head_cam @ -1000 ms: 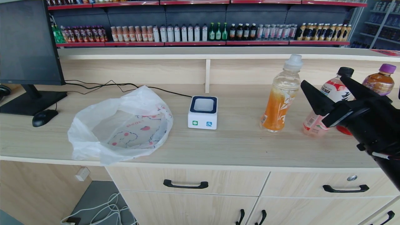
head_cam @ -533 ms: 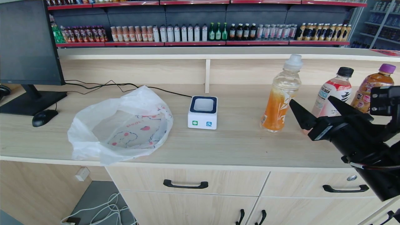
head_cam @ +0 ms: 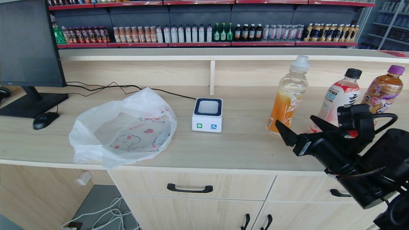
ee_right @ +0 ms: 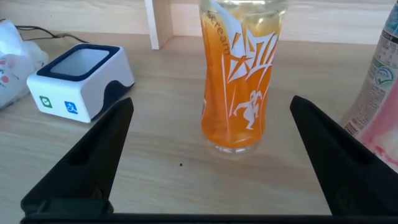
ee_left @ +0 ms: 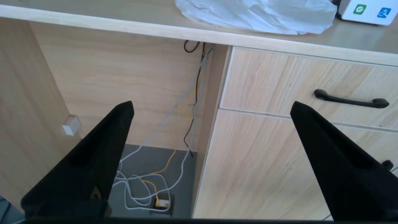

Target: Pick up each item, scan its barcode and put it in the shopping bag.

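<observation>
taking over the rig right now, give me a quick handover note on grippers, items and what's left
Grippers: right gripper open, empty, low over the counter, facing the orange bottle, not touching it; left gripper open, empty, down in front of the cabinet below the counter edge.
Items: orange bottle, pink bottle and brown bottle stand upright on the right; scanner in the middle; shopping bag lies open on the left, nothing visible inside.
Done: nothing bagged.
Left: grasp, scan and bag all three, probably the orange bottle first.
</observation>
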